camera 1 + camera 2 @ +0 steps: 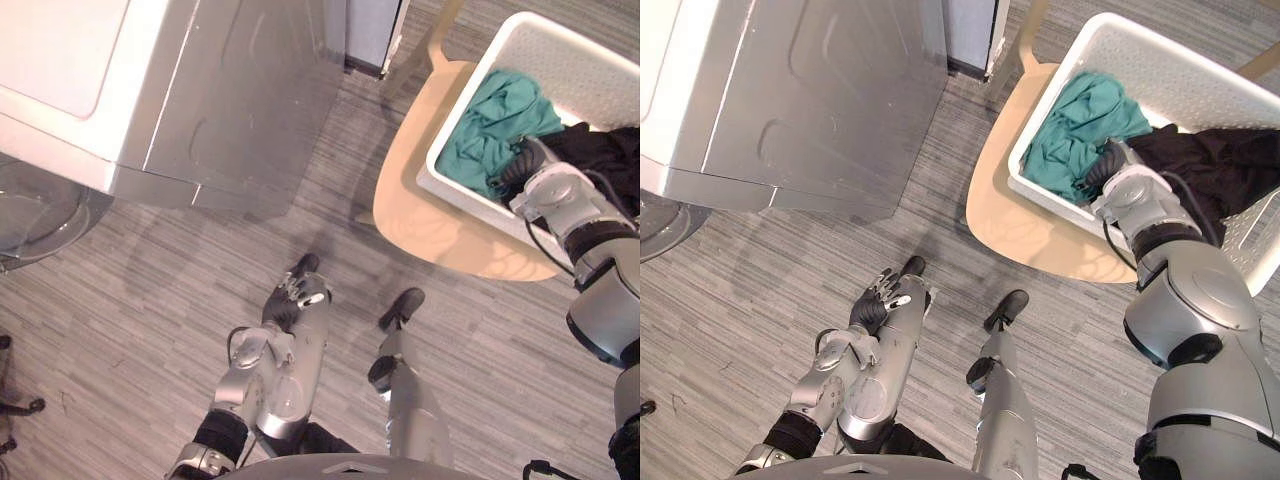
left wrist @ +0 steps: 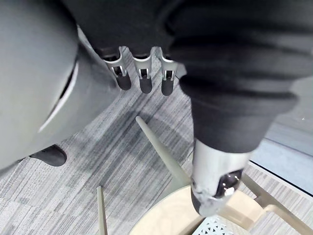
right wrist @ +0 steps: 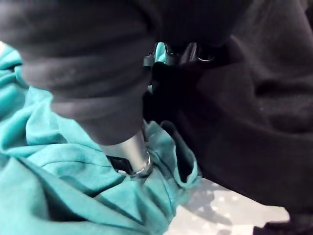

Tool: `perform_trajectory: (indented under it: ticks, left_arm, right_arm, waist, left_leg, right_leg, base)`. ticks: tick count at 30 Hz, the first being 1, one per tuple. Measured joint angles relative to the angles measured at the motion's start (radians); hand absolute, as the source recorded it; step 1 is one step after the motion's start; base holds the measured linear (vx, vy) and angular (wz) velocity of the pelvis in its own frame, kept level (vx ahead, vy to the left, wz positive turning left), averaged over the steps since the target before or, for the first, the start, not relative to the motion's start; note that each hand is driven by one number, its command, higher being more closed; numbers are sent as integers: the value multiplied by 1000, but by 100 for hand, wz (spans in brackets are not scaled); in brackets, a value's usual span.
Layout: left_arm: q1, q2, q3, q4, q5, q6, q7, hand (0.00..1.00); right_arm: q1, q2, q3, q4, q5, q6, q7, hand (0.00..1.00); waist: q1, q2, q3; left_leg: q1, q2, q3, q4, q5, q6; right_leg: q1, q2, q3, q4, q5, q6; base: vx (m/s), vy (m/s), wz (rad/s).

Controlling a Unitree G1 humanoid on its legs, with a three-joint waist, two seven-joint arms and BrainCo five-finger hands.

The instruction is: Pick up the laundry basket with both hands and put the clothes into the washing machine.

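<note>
The basket [image 1: 1200, 75] sits on a chair [image 1: 1020, 225], far right. The right robot hand [image 1: 1108, 166] is buried in its clothes [image 1: 1075, 130], so I cannot tell its grip. The left robot hand [image 1: 880, 295] hangs released.

Clothes [image 1: 1075, 135] in basket [image 1: 1185, 70] on chair [image 1: 1015, 225] — washing machine [image 1: 810, 100] leftward.

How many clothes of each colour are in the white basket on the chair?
Teal crumpled cloth garment: 1
Black crumpled cloth garment: 1
Total: 2, both in the white perforated plastic laundry basket
</note>
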Motion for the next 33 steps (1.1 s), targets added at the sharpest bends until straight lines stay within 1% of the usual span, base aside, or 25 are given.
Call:
perform_trajectory:
  ticks: [1,2,4,5,6,7,8,10,11,13,16,17,19,21,22,24,26,27,29,30,33]
  left_arm:
    - [0,0,0,-11,0,7,0,0]
    - [0,0,8,-65,2,17,3,0]
    - [-6,-1,25,-113,2,19,7,0]
    - [-17,0,36,-168,8,19,15,0]
    - [-30,1,56,-210,27,19,25,0]
    - [-51,0,77,-257,46,18,34,0]
    - [-63,-1,91,-279,53,18,41,0]
    - [-108,4,116,-353,100,15,69,0]
    - [-115,4,116,-367,106,15,71,0]
    - [-163,9,95,-451,158,13,89,0]
    - [-242,11,50,-475,191,11,91,0]
    - [-255,10,40,-478,198,11,92,0]
    - [-281,10,12,-484,199,11,95,0]
    - [-307,10,-12,-490,199,11,111,0]
    - [-315,10,-18,-490,200,11,112,0]
    - [-343,10,-32,-491,213,11,114,0]
    - [-357,10,-40,-491,224,11,117,0]
    - [-367,10,-53,-491,238,11,125,0]
    - [-371,11,-59,-491,238,11,130,0]
    - [-371,15,-59,-491,238,11,132,0]
    - [-370,22,-63,-490,239,11,133,0]
  right_arm:
    - [15,4,-41,-9,7,0,0,100]
    - [59,42,-185,-50,51,-4,2,100]
    - [96,69,-302,-86,89,-11,2,100]
    - [138,111,-421,-122,124,-19,2,100]
    - [170,146,-506,-152,157,-23,0,100]
    - [209,199,-605,-190,188,-28,-3,100]
    - [223,222,-645,-206,196,-32,-3,100]
    - [260,318,-763,-252,232,-38,-26,100]
    - [266,334,-781,-263,233,-38,-30,100]
    - [280,424,-848,-312,248,-38,-54,100]
    - [278,494,-889,-353,280,-37,-82,100]
    - [278,505,-896,-361,282,-37,-84,100]
    - [279,540,-909,-393,310,-37,-87,100]
    - [277,591,-936,-450,338,-38,-89,100]
    - [277,598,-936,-462,345,-39,-89,100]
    - [256,629,-949,-469,360,-39,-89,100]
    - [250,633,-950,-474,362,-39,-90,100]
    - [250,633,-953,-495,380,-39,-99,100]
    - [243,633,-954,-508,383,-39,-105,100]
    - [229,636,-955,-510,383,-39,-110,100]
    - [226,639,-983,-585,388,-39,-122,100]
  waist:
    - [-4,0,0]
    - [-21,0,0]
    - [-34,0,0]
    - [-52,-1,0]
    - [-63,-1,0]
    - [-78,-1,1]
    - [-84,-1,1]
    - [-107,-2,1]
    - [-109,-2,1]
    - [-127,-3,2]
    - [-141,-6,4]
    - [-144,-8,5]
    - [-156,-19,10]
    - [-166,-46,18]
    - [-168,-51,21]
    - [-182,-63,28]
    - [-189,-68,31]
    - [-193,-76,37]
    - [-199,-93,40]
    - [-206,-105,42]
    - [-220,-109,45]
  left_leg:
    - [4,0,0,0,0,0]
    - [12,0,0,0,1,-1]
    - [16,0,0,-1,1,-3]
    - [21,0,0,-3,2,-4]
    - [25,0,1,-5,3,-5]
    - [33,1,2,-11,5,-8]
    - [36,1,2,-15,7,-9]
    - [57,5,4,-29,12,-14]
    - [60,5,5,-31,13,-14]
    - [67,12,5,-33,15,-17]
    - [73,15,8,-34,18,-20]
    - [76,15,10,-35,19,-21]
    - [88,16,16,-42,25,-21]
    - [101,22,29,-59,36,-28]
    - [104,23,30,-64,39,-30]
    - [104,28,29,-68,46,-39]
    - [101,29,28,-68,50,-42]
    - [101,29,27,-72,55,-45]
    - [100,29,27,-81,61,-47]
    - [99,29,25,-86,66,-50]
    - [97,30,21,-94,71,-53]
  right_leg:
    - [4,0,-1,0,-1,-1]
    - [11,0,-1,0,-1,-1]
    - [15,0,-1,0,-2,-2]
    - [19,0,-2,0,-2,-3]
    - [21,0,-2,0,-1,-3]
    - [25,0,-2,0,-1,-4]
    - [27,0,-2,0,-1,-4]
    - [39,1,-2,0,1,-6]
    - [40,1,-2,0,2,-7]
    - [45,7,-2,0,5,-11]
    - [47,10,2,0,14,-22]
    - [48,10,3,0,15,-23]
    - [54,9,9,0,18,-26]
    - [54,9,23,0,18,-27]
    - [54,10,23,0,18,-26]
    - [50,16,22,0,12,-21]
    - [47,18,22,0,10,-21]
    - [46,18,21,0,9,-22]
    - [40,17,20,0,9,-22]
    - [38,17,18,0,9,-22]
    - [35,18,12,0,9,-22]
  base:
    - [-85,11,4]
    - [-72,7,1]
    - [-62,4,0]
    - [-60,2,0]
    - [-64,2,0]
    - [-48,-2,0]
    - [-37,-6,1]
    - [0,0,0]
    - [-23,-15,-4]
    - [-32,-15,-4]
    - [-51,-6,-4]
    - [-71,-1,-6]
    - [-59,-3,-5]
    - [-71,-19,-9]
    - [-70,-33,-8]
    - [-76,-40,-4]
    - [-88,-34,-2]
    - [-86,-27,1]
    - [-52,-18,2]
    - [-40,-25,4]
    - [-15,-13,4]
